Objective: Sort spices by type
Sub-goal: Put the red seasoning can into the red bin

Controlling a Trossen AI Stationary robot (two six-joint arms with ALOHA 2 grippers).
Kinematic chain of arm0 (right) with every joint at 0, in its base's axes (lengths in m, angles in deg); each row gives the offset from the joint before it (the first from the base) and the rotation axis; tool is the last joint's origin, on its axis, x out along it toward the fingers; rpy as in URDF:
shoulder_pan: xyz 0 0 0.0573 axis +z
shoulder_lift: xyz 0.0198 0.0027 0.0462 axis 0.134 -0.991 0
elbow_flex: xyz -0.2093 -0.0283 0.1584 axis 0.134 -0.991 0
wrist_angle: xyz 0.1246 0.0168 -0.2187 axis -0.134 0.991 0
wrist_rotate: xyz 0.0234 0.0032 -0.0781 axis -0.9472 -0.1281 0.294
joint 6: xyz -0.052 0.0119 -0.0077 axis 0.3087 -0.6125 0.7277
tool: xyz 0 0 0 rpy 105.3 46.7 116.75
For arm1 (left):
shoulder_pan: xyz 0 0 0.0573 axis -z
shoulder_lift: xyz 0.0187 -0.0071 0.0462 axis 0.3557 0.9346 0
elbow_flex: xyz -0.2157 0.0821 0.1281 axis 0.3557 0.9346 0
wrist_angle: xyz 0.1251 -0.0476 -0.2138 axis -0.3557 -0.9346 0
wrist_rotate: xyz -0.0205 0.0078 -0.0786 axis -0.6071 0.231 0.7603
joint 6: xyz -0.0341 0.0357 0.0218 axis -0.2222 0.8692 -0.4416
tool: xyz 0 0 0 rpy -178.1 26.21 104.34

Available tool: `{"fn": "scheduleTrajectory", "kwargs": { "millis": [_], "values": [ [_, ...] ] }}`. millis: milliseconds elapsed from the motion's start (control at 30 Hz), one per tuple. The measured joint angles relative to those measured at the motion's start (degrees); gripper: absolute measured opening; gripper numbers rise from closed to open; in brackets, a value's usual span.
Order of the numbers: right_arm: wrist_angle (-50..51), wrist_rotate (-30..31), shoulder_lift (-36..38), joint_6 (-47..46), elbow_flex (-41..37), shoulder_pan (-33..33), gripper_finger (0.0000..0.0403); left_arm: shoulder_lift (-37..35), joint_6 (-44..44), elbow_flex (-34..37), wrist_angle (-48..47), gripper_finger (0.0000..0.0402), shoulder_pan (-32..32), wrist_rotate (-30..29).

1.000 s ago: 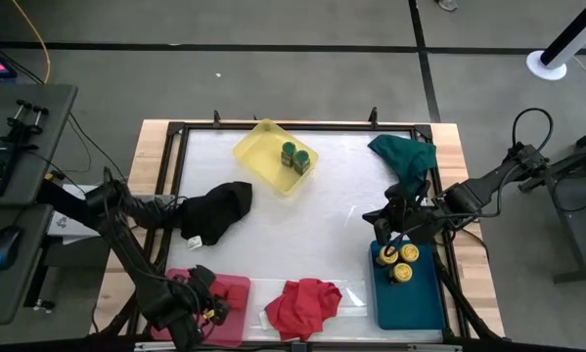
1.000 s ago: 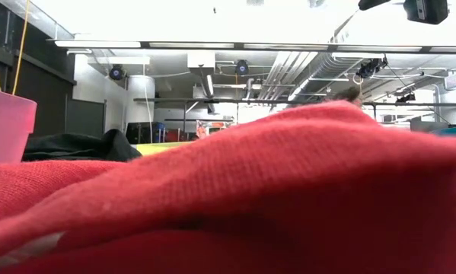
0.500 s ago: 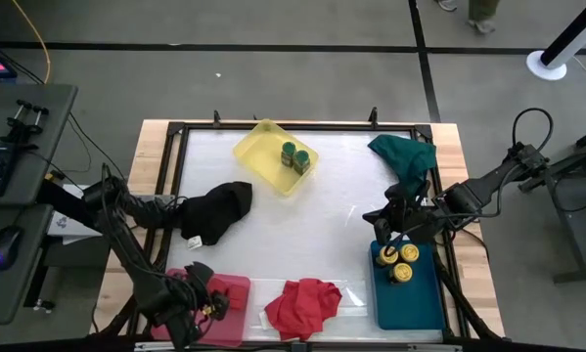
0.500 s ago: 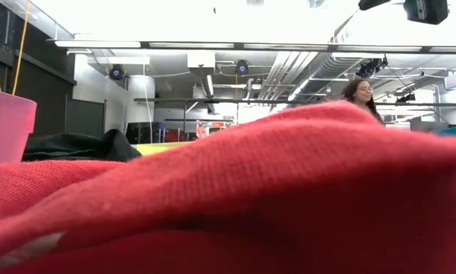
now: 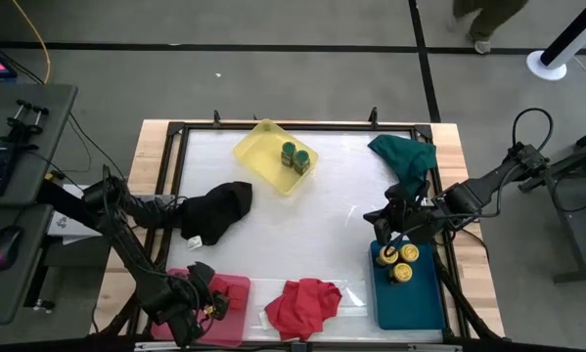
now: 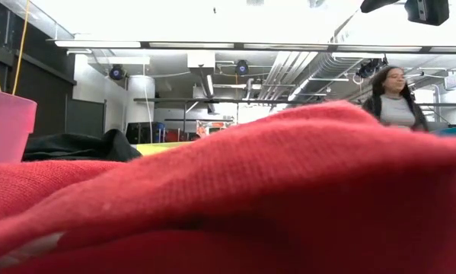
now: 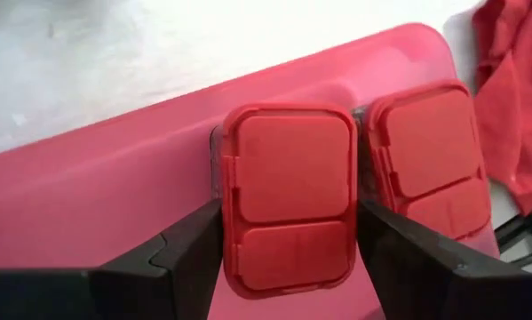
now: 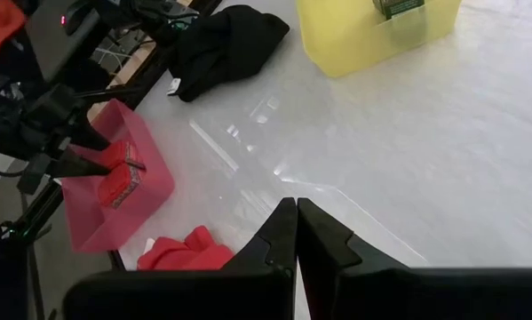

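The spices look nearly sorted: green jars (image 5: 294,156) sitting at twelve o'clock, yellow jars (image 5: 397,262) at four, and the left gripper (image 7: 292,233) is clamping a red box (image 7: 289,210) at seven beside another box (image 7: 432,158), while the right gripper (image 8: 296,233) is waiting, pressed together.

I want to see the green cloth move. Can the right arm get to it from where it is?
Probably yes. The right gripper, fingers shut, hangs over the table just short of the green cloth, which lies on that arm's side. Nothing stands between them; the fingers would only need to open first.
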Motion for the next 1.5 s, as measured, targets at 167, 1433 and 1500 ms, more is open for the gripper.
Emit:
{"fn": "scheduleTrajectory", "kwargs": {
  "millis": [167, 1433, 1500],
  "values": [
    [0.12, 0.00, 0.00, -0.13, 0.00, 0.00, 0.0000, 0.00, 4.83, -0.22, 0.76, 0.0234, 0.00, 0.13],
    [0.07, -1.29, 0.02, -0.13, 0.00, 0.00, 0.0000, -4.45, 15.19, -0.31, -7.77, 0.0267, 6.35, -1.10],
    [0.09, -1.31, 0.02, -0.13, -0.02, 0.00, 0.0000, -3.92, 16.70, -0.31, -9.97, 0.0233, 6.66, -1.00]
  ]
}}
